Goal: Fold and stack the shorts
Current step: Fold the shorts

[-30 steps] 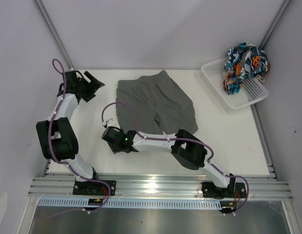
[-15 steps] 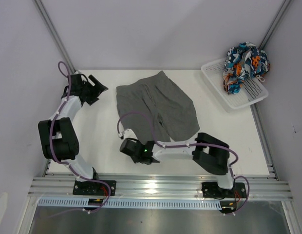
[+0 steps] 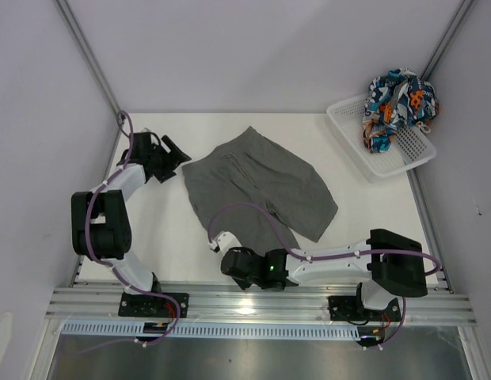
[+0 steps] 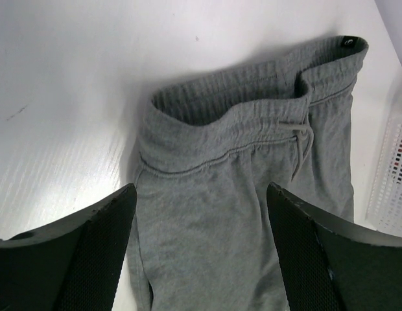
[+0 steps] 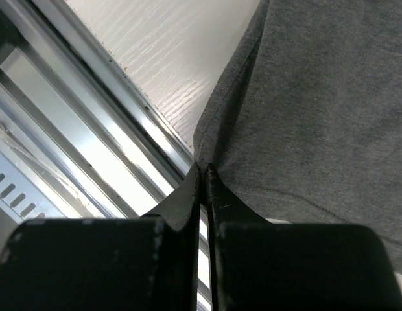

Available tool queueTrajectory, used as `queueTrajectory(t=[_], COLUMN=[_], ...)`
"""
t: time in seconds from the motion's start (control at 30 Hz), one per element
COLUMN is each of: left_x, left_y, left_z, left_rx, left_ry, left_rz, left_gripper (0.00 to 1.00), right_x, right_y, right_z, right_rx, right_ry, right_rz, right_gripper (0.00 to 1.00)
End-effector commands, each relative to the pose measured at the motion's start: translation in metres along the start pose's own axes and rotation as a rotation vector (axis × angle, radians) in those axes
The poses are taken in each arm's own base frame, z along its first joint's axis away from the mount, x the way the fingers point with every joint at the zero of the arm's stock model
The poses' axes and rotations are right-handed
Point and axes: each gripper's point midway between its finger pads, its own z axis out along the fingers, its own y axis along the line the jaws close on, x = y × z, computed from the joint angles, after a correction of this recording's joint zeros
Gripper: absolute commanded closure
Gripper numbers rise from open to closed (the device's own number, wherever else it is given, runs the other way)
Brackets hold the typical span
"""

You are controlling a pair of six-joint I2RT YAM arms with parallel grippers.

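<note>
Pinching a hem corner of the dark grey shorts (image 5: 318,97), your right gripper (image 5: 204,167) should pull gently; your left gripper (image 4: 200,191) hovers wide open.

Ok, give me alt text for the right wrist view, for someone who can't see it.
The right tool, closed, pinches a hem corner of the dark grey shorts, which fill the right of the frame. The white table shows at upper left, with a metal rail running along its edge.
</note>
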Motion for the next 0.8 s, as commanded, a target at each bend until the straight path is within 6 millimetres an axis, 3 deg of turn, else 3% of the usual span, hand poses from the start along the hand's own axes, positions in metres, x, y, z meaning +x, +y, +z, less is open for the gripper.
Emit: queueTrajectory(t=[0.0, 0.17, 0.27, 0.4, 0.53, 0.67, 0.77], left_x=[-0.005, -0.003, 0.006, 0.001, -0.003, -0.003, -0.002], left_y=[0.001, 0.009, 0.012, 0.012, 0.015, 0.016, 0.018], left_z=[0.006, 0.029, 0.034, 0.036, 0.051, 0.065, 0.069], left_rx=[0.0, -0.014, 0.004, 0.014, -0.003, 0.001, -0.001], left_ry=[-0.039, 0.003, 0.023, -0.017, 0.007, 0.024, 0.031], left_rz=[0.011, 0.005, -0.01, -0.002, 0.003, 0.003, 0.001], left_gripper=[0.17, 0.23, 0.35, 0.39, 0.42, 0.54, 0.56], right_x=[-0.007, -0.009, -0.009, -0.014, -0.016, -0.016, -0.017], right_y=[0.012, 0.018, 0.017, 0.019, 0.024, 0.028, 0.03], right_z=[-0.003, -0.002, 0.002, 0.004, 0.004, 0.004, 0.001], right_rx=[-0.033, -0.036, -0.02, -0.023, -0.041, -0.061, -0.072], right_ry=[-0.034, -0.052, -0.055, -0.067, -0.07, -0.069, -0.07], right_rz=[0.009, 0.022, 0.032, 0.037, 0.038, 0.05, 0.054], right_gripper=[1.0, 1.0, 1.0, 1.0, 1.0, 1.0, 1.0])
